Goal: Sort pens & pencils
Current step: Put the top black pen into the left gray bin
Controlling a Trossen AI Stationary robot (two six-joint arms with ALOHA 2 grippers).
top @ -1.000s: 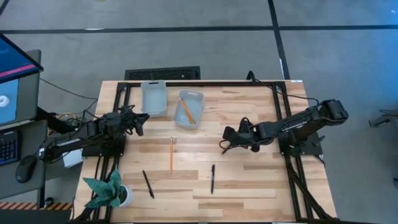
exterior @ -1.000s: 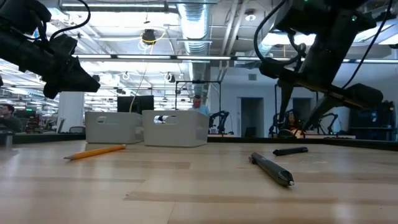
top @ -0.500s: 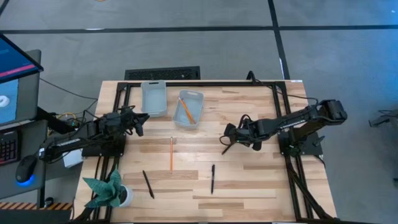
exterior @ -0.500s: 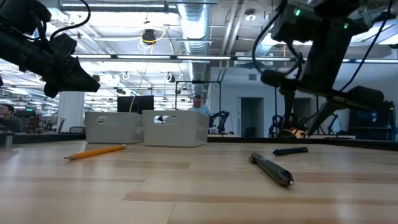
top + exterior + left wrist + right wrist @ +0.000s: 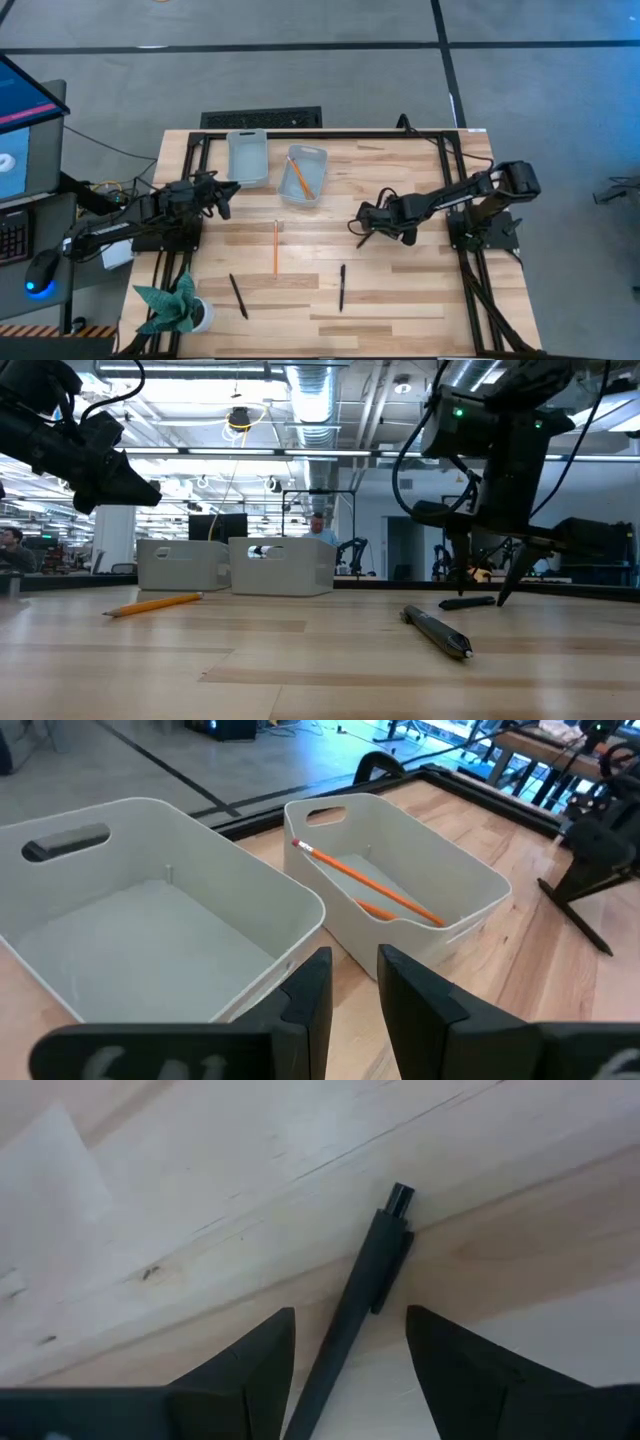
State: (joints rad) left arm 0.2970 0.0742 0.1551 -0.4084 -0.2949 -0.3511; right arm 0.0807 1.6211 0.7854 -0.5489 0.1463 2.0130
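The right pincer (image 5: pixel 364 228) has dropped toward the tabletop (image 5: pixel 400 300) since a second ago and now stands spread wide, holding nothing, its fingers (image 5: pixel 250 1370) straddling a black pen (image 5: pixel 355 1305) near the middle of the tabletop. The left pincer (image 5: pixel 228 195) waits near the left edge, narrowly parted and empty, facing two grey bins (image 5: pixel 248 156) at the far edge. Two pencils (image 5: pixel 365 885) lie in the right bin (image 5: pixel 440 870); a third pencil (image 5: pixel 276 248) lies mid-tabletop. Two more pens (image 5: pixel 238 296) lie toward the near edge. Behind the tabletop is a bright workshop hall.
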